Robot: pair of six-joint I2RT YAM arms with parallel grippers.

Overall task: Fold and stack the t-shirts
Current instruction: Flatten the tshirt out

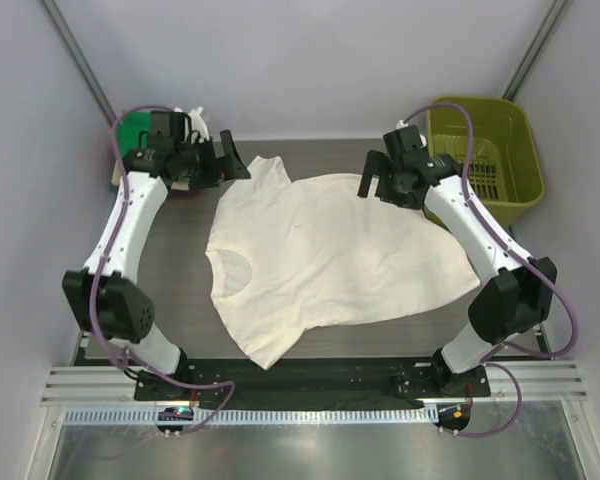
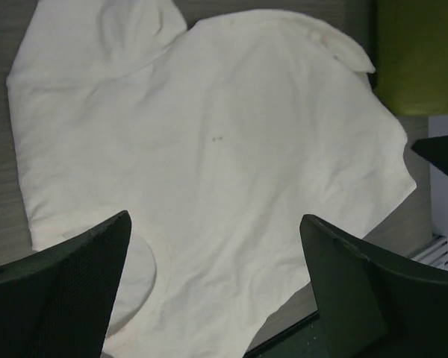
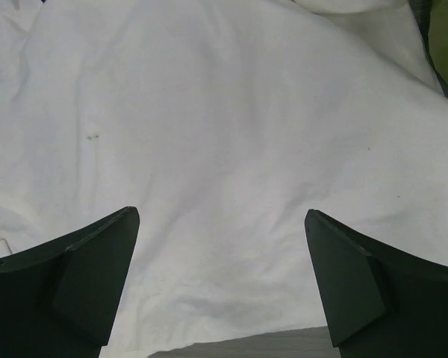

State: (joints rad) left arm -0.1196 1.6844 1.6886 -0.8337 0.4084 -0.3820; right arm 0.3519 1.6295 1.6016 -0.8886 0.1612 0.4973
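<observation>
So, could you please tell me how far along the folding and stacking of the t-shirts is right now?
Early. Done: the cream t-shirt is spread out on the table. In hand: nothing; the left gripper and right gripper are both open near its far edge. Left: all folds on this shirt, then stacking it.
</observation>
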